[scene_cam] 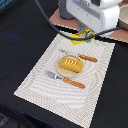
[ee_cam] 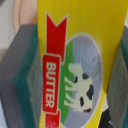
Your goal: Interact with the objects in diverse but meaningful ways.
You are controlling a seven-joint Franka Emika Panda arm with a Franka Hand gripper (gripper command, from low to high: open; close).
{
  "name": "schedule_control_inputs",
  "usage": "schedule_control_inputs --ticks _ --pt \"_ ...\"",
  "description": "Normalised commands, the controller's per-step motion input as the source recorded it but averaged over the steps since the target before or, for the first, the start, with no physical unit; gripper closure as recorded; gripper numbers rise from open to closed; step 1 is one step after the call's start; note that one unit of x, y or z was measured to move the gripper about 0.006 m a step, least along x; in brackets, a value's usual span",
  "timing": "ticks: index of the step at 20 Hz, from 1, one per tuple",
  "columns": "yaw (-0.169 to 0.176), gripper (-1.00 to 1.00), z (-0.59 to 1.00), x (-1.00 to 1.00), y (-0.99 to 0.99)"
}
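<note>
A yellow box (ee_cam: 75, 60) labelled BUTTER, with a cow picture, fills the wrist view. It sits between my grey fingers (ee_cam: 22, 67), which press on both of its sides. In the exterior view my gripper (scene_cam: 82, 33) is shut on the yellow box (scene_cam: 79, 36) at the far edge of the placemat. An orange bread loaf (scene_cam: 70, 63) lies on a tan plate (scene_cam: 60, 70) in the middle of the mat. An orange-handled fork (scene_cam: 67, 80) lies on the plate's near side and an orange-handled knife (scene_cam: 84, 57) on its far side.
The striped white placemat (scene_cam: 37, 80) lies on a black table (scene_cam: 20, 35). A pinkish board (scene_cam: 120, 29) lies behind the mat at the exterior view's right. The arm's black cable (scene_cam: 47, 15) curves above the far edge.
</note>
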Motion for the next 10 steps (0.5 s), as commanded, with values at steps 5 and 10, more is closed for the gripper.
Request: schedule_control_inputs --ticks 5,10 --pt "0.0 1.0 0.11 0.02 -1.0" --pt "-0.002 1.0 0.03 0.18 -0.97"
